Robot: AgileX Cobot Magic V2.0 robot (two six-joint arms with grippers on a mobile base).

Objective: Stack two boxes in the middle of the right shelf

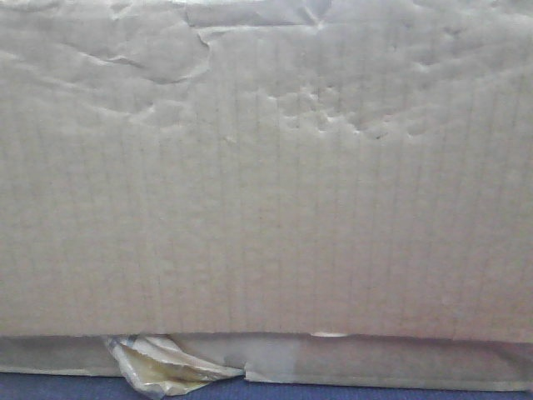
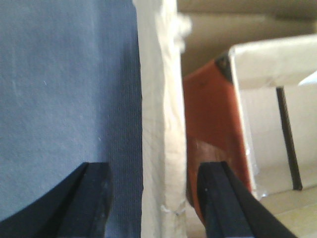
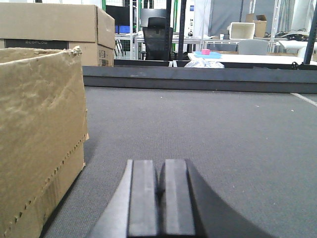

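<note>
A creased tan cardboard box (image 1: 266, 183) fills the front view, with yellowish tape (image 1: 158, 367) peeling off its lower edge. In the left wrist view my left gripper (image 2: 156, 198) is open; its two black fingers (image 2: 84, 203) straddle the pale upright edge of a box wall (image 2: 158, 99) with a gap on each side. My right gripper (image 3: 161, 183) is shut with nothing in it, low over grey carpet (image 3: 208, 129), with a dented box (image 3: 39, 134) just to its left. The shelf is out of view.
An orange-brown object (image 2: 210, 129) and a white box (image 2: 272, 94) lie right of the box wall. Stacked cartons (image 3: 54, 25) stand behind the dented box. A dark raised edge (image 3: 198, 79) bounds the carpet, with an office chair (image 3: 158, 37) and tables beyond.
</note>
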